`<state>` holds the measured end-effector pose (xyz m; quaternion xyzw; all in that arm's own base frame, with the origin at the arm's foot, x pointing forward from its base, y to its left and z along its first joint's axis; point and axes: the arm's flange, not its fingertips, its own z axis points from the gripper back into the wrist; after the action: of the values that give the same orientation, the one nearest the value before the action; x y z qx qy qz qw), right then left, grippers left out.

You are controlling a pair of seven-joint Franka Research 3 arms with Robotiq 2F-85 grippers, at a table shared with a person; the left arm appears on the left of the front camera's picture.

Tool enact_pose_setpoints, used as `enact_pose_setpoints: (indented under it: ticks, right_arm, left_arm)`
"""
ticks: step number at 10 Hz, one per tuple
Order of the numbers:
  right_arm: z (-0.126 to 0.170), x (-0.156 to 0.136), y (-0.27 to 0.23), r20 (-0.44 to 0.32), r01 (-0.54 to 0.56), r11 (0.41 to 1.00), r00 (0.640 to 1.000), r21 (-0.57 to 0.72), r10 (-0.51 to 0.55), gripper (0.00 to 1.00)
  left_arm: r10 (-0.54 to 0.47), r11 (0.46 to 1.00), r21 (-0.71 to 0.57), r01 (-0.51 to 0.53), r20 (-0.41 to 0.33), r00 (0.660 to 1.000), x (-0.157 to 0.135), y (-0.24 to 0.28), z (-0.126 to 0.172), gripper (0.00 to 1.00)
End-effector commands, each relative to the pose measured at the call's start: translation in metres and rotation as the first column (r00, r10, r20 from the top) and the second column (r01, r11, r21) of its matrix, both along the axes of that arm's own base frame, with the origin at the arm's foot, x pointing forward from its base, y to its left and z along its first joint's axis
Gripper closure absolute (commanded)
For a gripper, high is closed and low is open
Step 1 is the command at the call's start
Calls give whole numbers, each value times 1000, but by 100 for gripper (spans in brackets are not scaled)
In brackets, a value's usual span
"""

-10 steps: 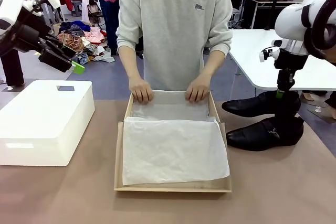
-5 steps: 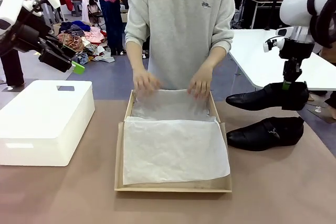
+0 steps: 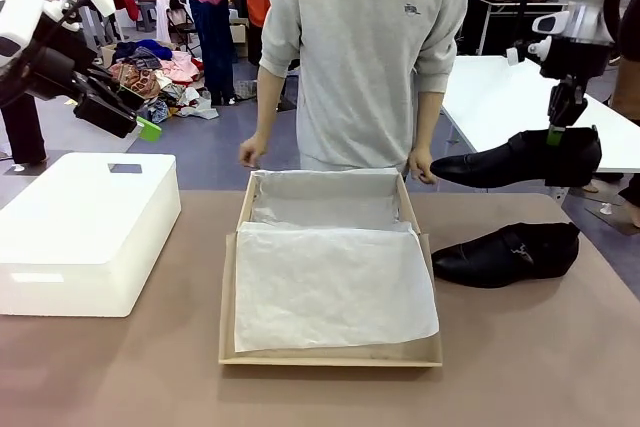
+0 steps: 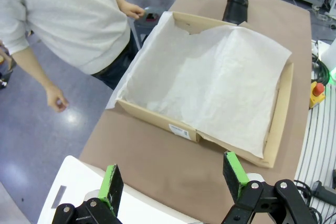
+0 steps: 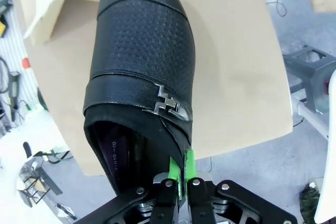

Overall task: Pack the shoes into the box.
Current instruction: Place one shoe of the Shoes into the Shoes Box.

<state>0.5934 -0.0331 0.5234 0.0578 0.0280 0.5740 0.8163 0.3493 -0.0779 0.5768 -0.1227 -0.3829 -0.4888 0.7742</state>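
Right gripper (image 5: 181, 157) jaws tight on the raised shoe (image 5: 142, 51); left gripper (image 4: 172, 174) jaws wide apart

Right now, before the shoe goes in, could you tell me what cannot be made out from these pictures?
Front view: the floor of the box, covered by tissue paper.
Left wrist view: the box's label, too small to read.
Right wrist view: the toe of the lifted shoe, cut off by the top edge; its insole print, too dim to read.
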Motion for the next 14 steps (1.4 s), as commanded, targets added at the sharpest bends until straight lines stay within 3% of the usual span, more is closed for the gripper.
enact_pose_setpoints:
  ticks: [1, 7, 14]
  right_arm:
    - [24, -5, 19, -11, 42, 999, 999, -15, -43, 100]
    - [63, -19, 106, 26, -9, 998, 1000, -64, 11, 100]
    - [48, -19, 213, 35, -115, 993, 993, 11, 114, 100]
  left_arm:
    - [-20, 1000, -8, 20, 6, 1000, 1, 1, 0, 0]
    - [-20, 1000, -8, 20, 6, 1000, 1, 1, 0, 0]
    - [-20, 1000, -8, 20, 6, 1000, 1, 1, 0, 0]
